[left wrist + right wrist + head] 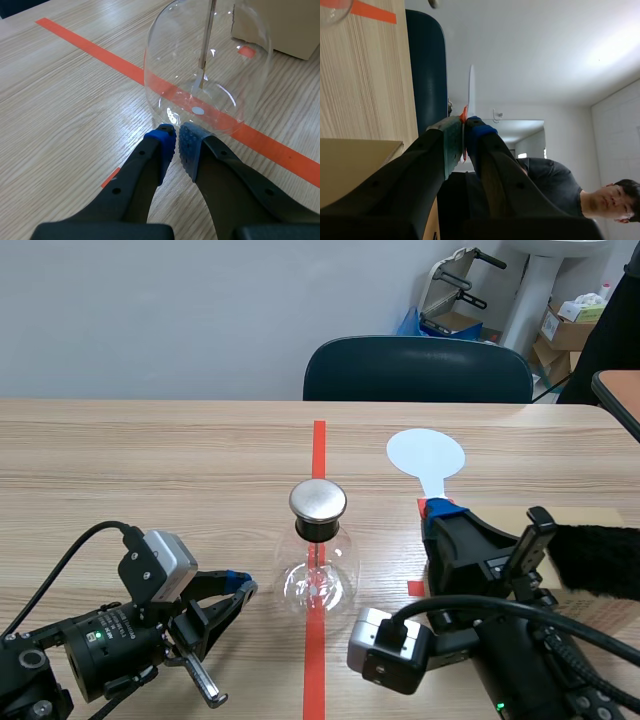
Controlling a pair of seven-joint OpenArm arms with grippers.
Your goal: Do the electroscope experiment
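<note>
Wooden table (130, 455), pale wall (150, 320), glass electroscope (318, 565)

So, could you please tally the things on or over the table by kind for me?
Glass flask: 1
White paddle: 1
Black fur: 1
Tan cardboard box: 1
Total: 4

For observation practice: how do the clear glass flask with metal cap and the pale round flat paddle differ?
The glass flask is bulbous and see-through; the pale round paddle is flat and opaque. The flask stands ungripped on the table; the paddle is clamped in the right gripper.
</note>
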